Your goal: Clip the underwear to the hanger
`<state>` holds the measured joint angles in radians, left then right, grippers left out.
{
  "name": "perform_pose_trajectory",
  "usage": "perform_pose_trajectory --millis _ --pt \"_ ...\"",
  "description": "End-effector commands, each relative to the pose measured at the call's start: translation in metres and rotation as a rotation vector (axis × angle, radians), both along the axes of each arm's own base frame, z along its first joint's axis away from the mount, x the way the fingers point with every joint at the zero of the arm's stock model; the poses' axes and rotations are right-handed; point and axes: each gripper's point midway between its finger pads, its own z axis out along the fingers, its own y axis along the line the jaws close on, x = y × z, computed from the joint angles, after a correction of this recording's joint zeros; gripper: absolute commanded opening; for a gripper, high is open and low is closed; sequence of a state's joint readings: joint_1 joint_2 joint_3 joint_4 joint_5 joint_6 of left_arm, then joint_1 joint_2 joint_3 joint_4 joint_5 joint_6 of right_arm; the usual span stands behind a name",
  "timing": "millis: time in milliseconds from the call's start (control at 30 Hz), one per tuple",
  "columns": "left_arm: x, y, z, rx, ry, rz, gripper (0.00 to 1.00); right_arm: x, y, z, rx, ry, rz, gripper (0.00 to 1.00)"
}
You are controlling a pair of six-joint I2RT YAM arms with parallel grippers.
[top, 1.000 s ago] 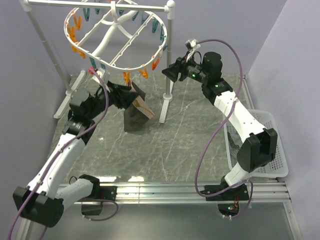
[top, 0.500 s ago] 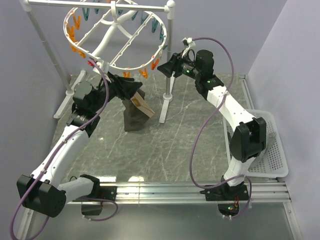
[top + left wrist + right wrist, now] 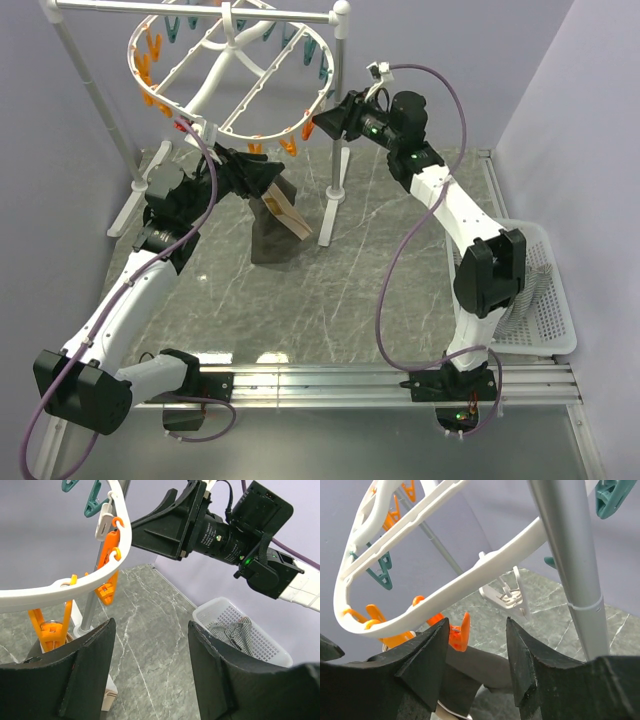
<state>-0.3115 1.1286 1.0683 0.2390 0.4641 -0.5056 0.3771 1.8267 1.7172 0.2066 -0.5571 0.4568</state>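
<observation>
While both arms reach toward the worktop's rear edge, left gripper (image 3: 272,178) and right gripper (image 3: 322,120) gape empty beside the white oval plastic hanger (image 3: 485,576), above olive-brown cloth underwear (image 3: 268,238).

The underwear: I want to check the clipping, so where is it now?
Top view: the underwear hangs left of centre, below the near rim of the hanger, with the left gripper at its top edge and the stand pole to its right.
</observation>
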Motion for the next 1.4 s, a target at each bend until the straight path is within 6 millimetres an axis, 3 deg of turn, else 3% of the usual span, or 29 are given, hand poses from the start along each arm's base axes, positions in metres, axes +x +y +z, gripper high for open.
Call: perform_pose_trajectory --millis 0,167,367,533,733,767,1100,1300,1367 --pt "-0.008 0.003 0.034 -0.019 -0.093 0.010 0.65 0.002 0.003 0.029 0.046 -0.065 -0.009 0.54" --pt "-0.009 0.004 0.035 -0.016 -0.093 0.015 0.65 0.002 0.007 0.022 0.030 -0.055 -0.002 0.50" --pt "-0.011 0.005 0.036 -0.007 -0.098 0.016 0.65 -0.001 0.012 0.028 0.046 -0.068 0.011 0.47" --pt "-0.014 0.008 0.036 0.006 -0.102 0.025 0.65 -0.005 0.017 0.031 0.049 -0.069 0.028 0.38" --pt "-0.020 0.019 0.036 0.031 -0.108 0.035 0.62 -0.021 0.023 0.034 0.063 -0.049 0.066 0.11" --pt "-0.025 0.019 0.038 0.035 -0.116 0.016 0.61 -0.025 0.025 0.035 0.066 -0.046 0.074 0.01" --pt "-0.051 0.024 0.030 0.159 -0.202 -0.042 0.54 -0.056 0.045 0.037 0.012 -0.007 0.063 0.00" --pt "-0.052 0.021 0.022 0.225 -0.242 -0.043 0.49 -0.064 0.054 0.035 -0.025 0.045 -0.033 0.00" --pt "-0.040 0.022 0.016 0.245 -0.228 0.013 0.47 -0.067 0.055 0.036 -0.026 0.062 -0.066 0.00"
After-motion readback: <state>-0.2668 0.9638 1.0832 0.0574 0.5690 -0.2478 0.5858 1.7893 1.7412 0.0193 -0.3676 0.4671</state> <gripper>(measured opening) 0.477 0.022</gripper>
